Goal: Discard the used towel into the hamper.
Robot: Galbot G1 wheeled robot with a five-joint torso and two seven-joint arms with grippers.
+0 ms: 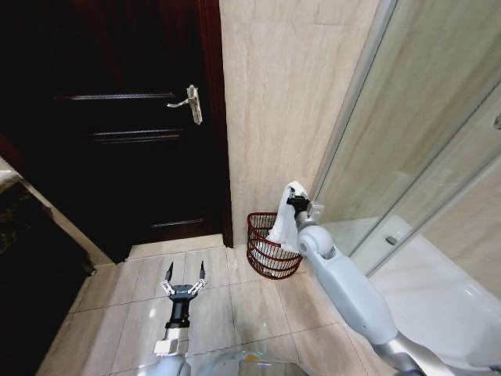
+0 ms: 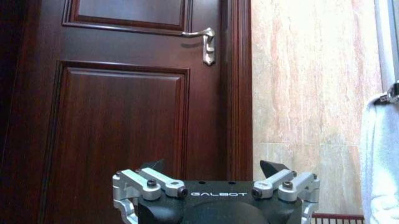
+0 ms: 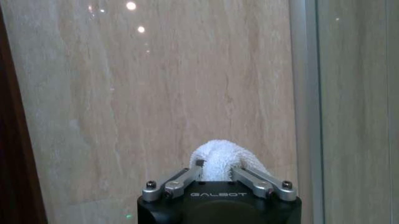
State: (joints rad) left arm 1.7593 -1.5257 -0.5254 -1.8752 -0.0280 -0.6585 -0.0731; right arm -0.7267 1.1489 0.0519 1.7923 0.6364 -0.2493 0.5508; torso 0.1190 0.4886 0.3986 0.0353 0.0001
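Observation:
A white towel (image 1: 283, 225) hangs from my right gripper (image 1: 295, 196), which is shut on its top fold just above the hamper (image 1: 261, 252), a dark red wire basket on the floor by the tiled wall. The towel's lower end dips inside the hamper's rim. In the right wrist view the fingers (image 3: 184, 178) pinch the towel's bunched top (image 3: 218, 156). My left gripper (image 1: 185, 275) hovers open over the floor tiles left of the hamper, facing the door; its fingertips (image 2: 274, 168) stand apart with nothing between them. The towel's edge (image 2: 379, 154) and the hamper's rim (image 2: 337, 217) show beside it.
A dark wooden door (image 1: 125, 117) with a metal handle (image 1: 192, 102) stands shut to the left of the hamper. A glass shower screen (image 1: 407, 133) and white shower tray (image 1: 438, 282) lie to the right. Open floor tiles (image 1: 235, 305) stretch in front of the hamper.

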